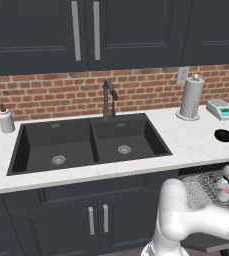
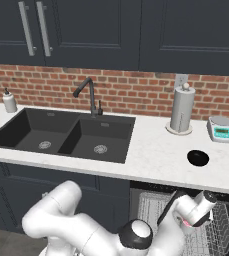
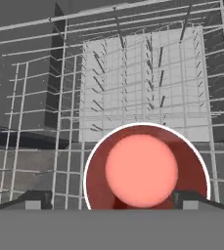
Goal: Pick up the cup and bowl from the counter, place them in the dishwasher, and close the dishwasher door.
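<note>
Left base view runs from the black sink (image 1: 91,142) in the counter (image 1: 186,142) to the bowl (image 1: 224,135) near its right end. Below, the gripper (image 3: 111,201) hangs over the dishwasher (image 2: 151,210) rack, jaws spread wide either side of one edge of the cup (image 3: 143,168), not pinching it.

Red cup (image 3: 142,168) in dishwasher rack (image 3: 133,78)

- Arm (image 2: 61,220): glossy white rounded shell segments, bulging at the elbows.
- Joint cap (image 2: 137,231): dark ring around a pale grey disc.
- Gripper (image 3: 111,199): two small dark fingertips with lighter grey square pads, at 7 and 5 o'clock.
</note>
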Tool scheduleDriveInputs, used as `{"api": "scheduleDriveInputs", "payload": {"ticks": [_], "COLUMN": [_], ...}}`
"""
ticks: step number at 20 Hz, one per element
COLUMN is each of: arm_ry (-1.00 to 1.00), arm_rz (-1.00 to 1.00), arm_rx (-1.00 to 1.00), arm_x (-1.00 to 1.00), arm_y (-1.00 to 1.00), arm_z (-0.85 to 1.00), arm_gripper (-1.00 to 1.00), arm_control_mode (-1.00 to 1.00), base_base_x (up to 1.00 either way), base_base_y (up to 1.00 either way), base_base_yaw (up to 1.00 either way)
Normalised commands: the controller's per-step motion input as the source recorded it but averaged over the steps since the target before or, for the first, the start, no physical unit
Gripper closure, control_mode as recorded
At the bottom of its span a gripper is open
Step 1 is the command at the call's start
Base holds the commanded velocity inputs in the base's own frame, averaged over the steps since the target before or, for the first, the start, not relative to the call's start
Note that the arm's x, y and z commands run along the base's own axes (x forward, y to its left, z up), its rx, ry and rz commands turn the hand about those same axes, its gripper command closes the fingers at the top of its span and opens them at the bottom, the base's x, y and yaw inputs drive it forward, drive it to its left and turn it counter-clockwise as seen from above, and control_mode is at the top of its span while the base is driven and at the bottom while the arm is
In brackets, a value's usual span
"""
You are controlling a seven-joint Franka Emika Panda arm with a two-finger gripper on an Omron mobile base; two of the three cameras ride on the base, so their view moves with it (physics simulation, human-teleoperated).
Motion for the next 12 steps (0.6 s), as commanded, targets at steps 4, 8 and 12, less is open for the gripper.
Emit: {"api": "scheduleDriveInputs", "payload": {"ticks": [4,8,12], "arm_ry": [-0.21,-0.18,-0.09], "arm_rz": [0.00,0.00,0.00], "arm_rx": [0.00,0.00,0.00], "arm_x": [-0.23,-0.44,-0.55], "arm_y": [0.00,0.03,0.13], "arm_z": [0.61,0.78,0.98], "arm_gripper": [-1.00,-1.00,-1.00], "arm_control_mode": [-1.00,-1.00,-1.00], "base_base_x": [0.00,0.00,0.00], "base_base_y": [0.00,0.00,0.00], "base_base_yaw": [0.00,0.00,0.00]}}
